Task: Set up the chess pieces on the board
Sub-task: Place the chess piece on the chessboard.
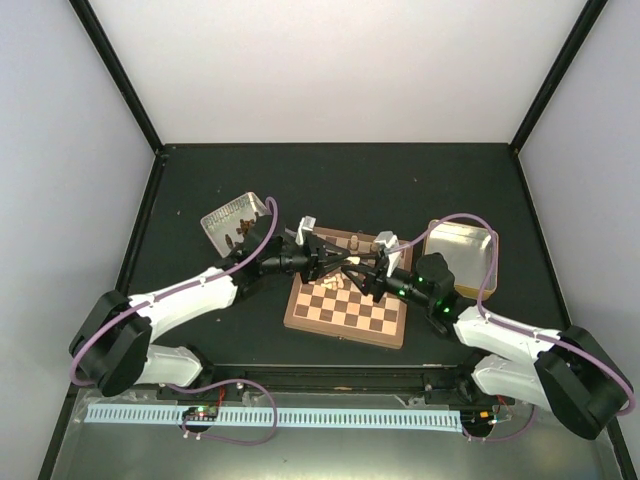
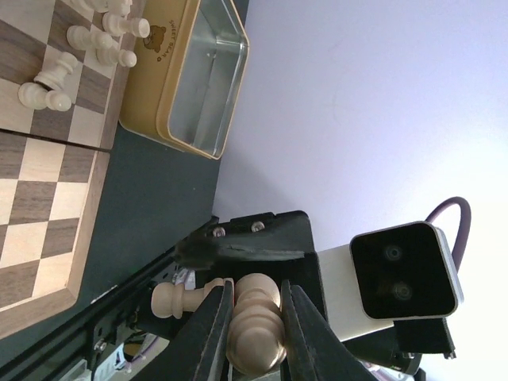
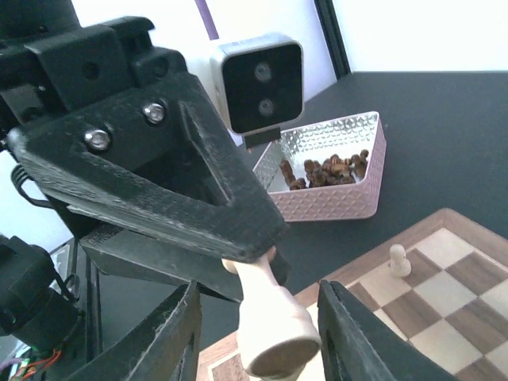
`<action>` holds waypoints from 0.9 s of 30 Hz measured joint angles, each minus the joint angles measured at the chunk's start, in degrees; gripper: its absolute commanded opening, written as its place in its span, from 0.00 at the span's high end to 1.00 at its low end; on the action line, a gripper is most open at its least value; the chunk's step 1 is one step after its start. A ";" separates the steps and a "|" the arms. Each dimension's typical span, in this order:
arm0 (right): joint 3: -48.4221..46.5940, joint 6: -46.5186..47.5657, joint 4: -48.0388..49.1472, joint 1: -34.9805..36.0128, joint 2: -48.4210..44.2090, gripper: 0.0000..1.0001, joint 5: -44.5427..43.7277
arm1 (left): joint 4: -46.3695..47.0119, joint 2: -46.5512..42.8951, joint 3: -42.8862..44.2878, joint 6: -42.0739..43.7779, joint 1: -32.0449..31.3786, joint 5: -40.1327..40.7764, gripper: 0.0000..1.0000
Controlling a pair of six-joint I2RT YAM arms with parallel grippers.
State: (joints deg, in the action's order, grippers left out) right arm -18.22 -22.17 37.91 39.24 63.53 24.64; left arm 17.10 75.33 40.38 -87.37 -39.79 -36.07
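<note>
Step in hand, as I judge it: a hand-over above the board. To do it well, my right gripper (image 3: 260,295) should close squarely on the body of the pale chess piece (image 3: 274,337) and grip firmly before my left gripper (image 2: 255,290) lets go. Findings: left jaws clamped on the piece, holding it clear of the board; right jaws apart, straddling it, no contact visible. Below, the board (image 1: 345,318) carries other chess pieces (image 2: 87,40)

Checkered wooden board (image 1: 350,312) (brown rim) lying flat, pale cream chess pieces (image 2: 99,38) clustered near one edge
</note>
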 measured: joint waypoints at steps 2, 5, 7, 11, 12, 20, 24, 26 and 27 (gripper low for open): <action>0.09 0.02 1.51 0.02 0.04 0.69 0.09 | 0.63 0.00 -0.44 -1.03 -0.07 0.04 0.99; 0.28 0.24 2.75 0.04 0.07 0.76 0.13 | 1.40 -0.13 -0.83 -2.16 -0.04 0.07 0.98; 0.59 0.22 3.30 0.04 0.07 0.74 0.22 | 1.60 -0.39 -1.05 -2.60 -0.02 0.07 0.98; 0.70 0.15 3.28 0.04 0.04 0.61 0.24 | 1.90 -0.44 -1.27 -3.06 -0.04 0.07 0.98; 0.70 0.11 3.19 0.04 0.07 0.58 0.26 | 2.10 -0.44 -1.27 -3.21 -0.04 0.04 0.98; 0.66 -0.07 2.38 0.07 1.49 0.67 0.37 | 3.98 -0.44 -1.27 -3.74 -0.07 0.02 0.98; 0.66 -0.48 2.75 0.07 2.78 0.85 0.39 | 3.96 -0.44 -1.27 -3.61 -0.07 0.04 0.98; 0.63 -0.66 2.84 0.07 3.13 0.91 0.42 | 3.98 -0.44 -1.27 -3.45 -0.04 0.04 0.98; 0.63 -0.83 2.78 0.07 3.13 0.93 0.42 | 4.00 -0.44 -1.27 -3.37 -0.07 0.04 0.98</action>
State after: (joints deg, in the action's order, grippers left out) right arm -17.58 -23.00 40.69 39.31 66.65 25.06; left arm 21.10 74.89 39.11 -90.74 -39.86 -36.03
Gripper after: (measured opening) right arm 0.137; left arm 0.153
